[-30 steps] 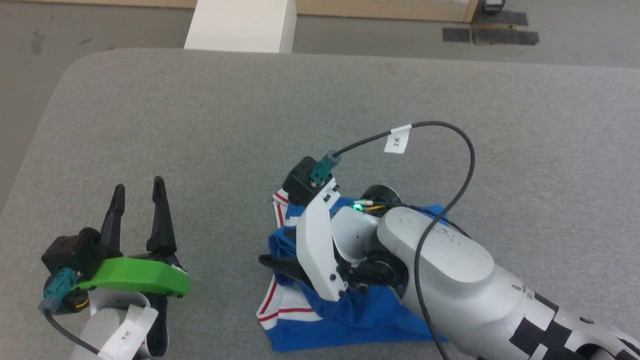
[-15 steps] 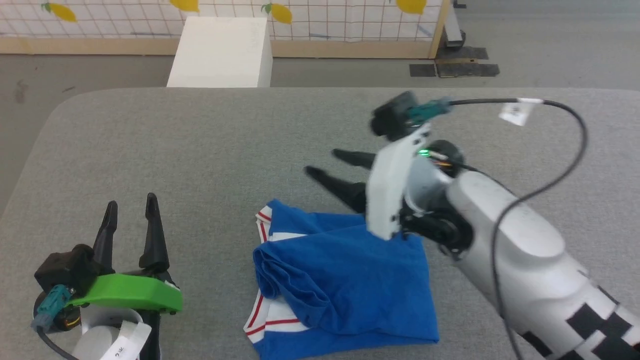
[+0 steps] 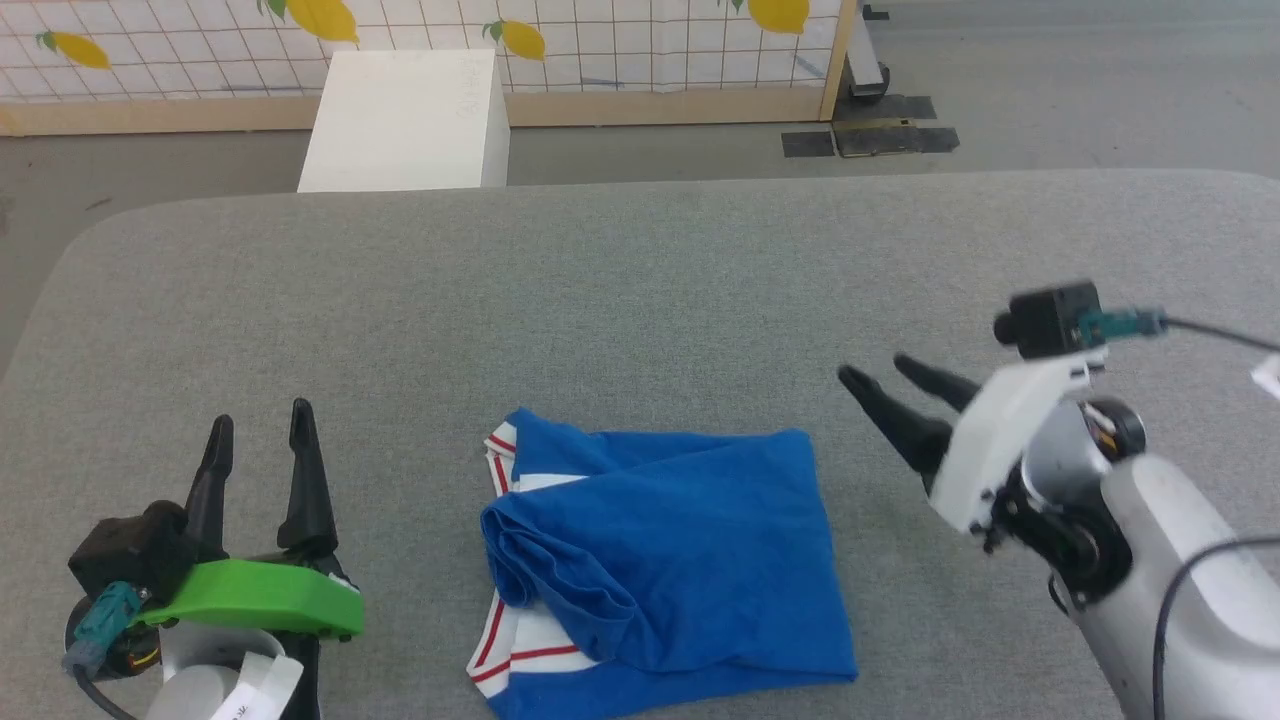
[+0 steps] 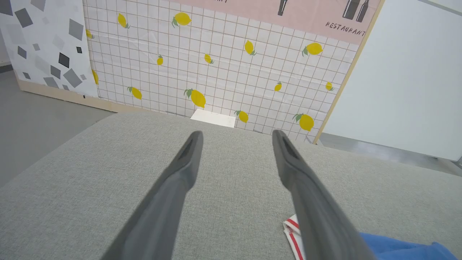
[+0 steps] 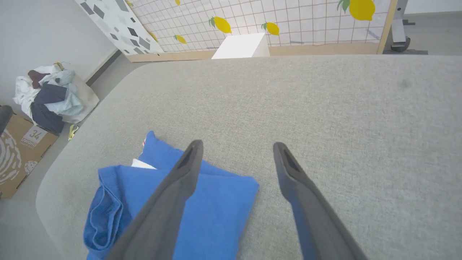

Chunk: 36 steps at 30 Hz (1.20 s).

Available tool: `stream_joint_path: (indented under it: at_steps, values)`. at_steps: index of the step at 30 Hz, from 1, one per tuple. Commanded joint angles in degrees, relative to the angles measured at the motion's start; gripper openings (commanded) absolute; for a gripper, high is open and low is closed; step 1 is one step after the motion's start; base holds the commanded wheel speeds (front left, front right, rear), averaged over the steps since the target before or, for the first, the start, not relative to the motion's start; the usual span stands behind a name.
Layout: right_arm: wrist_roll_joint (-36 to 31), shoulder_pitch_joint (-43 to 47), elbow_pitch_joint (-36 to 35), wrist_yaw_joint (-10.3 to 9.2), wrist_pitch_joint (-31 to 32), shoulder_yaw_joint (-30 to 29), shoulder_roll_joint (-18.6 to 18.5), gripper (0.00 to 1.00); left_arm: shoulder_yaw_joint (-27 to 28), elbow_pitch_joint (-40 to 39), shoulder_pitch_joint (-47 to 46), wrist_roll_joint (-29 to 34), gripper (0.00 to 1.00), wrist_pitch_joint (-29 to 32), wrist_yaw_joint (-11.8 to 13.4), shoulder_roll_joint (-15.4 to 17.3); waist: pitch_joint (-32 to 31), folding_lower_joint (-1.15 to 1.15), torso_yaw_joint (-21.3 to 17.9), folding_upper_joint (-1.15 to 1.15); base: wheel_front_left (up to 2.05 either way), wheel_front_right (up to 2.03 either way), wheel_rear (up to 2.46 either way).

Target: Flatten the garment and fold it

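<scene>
Two grippers are in the head view, both empty, each with its two fingers spread apart. Nearest, at the near left, the left gripper (image 3: 260, 415) hangs well above the grey table (image 3: 600, 300), its fingers pointing toward the far side, apart from the cloth. One garment (image 3: 680, 560) lies in the near middle of the table, between the two arms. It is a blue shirt folded to a rough rectangle, with a thick rolled fold on its left side and white parts with red stripes showing at its near left and far left corners. At the right, the right gripper (image 3: 875, 367) hangs above the table. Its pale forearm rises from the near right corner and its fingers point left and a little far, near the garment's far right corner but not touching it. Beyond the table's far edge one white box (image 3: 400, 120) stands on the floor, and behind it is one wall panel (image 3: 650, 40) of white tiles with yellow lemons.
</scene>
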Motion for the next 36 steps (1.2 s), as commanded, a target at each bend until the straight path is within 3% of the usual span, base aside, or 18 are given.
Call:
stream_joint_path:
  at_steps: [1,8,20,34,35,36]
  values:
    - [-1.1,2.4,-0.7,-0.06,0.4,-1.2,0.4,1.0,0.1,-0.3,1.0,0.3,1.0,-0.1,0.2,0.1,0.0,0.0,-0.1,0.0,0.0,0.0,0.0]
    - [-4.7,10.2,-4.3,-0.06,7.0,-5.5,2.3,1.0,0.0,-0.2,0.9,0.0,1.0,-0.2,0.2,0.0,0.8,0.0,-0.1,0.0,0.0,0.0,0.0]
    - [-8.5,10.5,-6.1,-0.06,24.3,-2.8,5.6,1.0,-0.7,0.5,-1.2,-0.2,1.0,-0.5,-0.4,-0.5,3.8,0.0,1.5,0.0,0.0,0.0,0.0]
    - [-11.2,6.2,0.0,-0.06,27.7,3.5,8.8,1.0,-0.9,1.7,-2.7,0.0,1.0,-1.0,-1.0,-1.3,6.0,0.0,2.8,0.0,0.0,0.0,0.0]
    - [-11.1,6.0,0.5,-0.06,28.0,4.1,8.8,0.9,-1.0,1.8,-2.8,0.1,1.0,-1.0,-1.1,-1.3,6.1,0.0,2.9,0.0,0.0,0.0,0.0]
    - [-10.9,5.8,0.8,-0.06,28.2,4.6,8.8,0.31,-1.0,1.9,-2.9,0.1,1.0,-1.0,-1.1,-1.4,6.1,0.0,2.9,0.0,0.0,0.0,0.0]
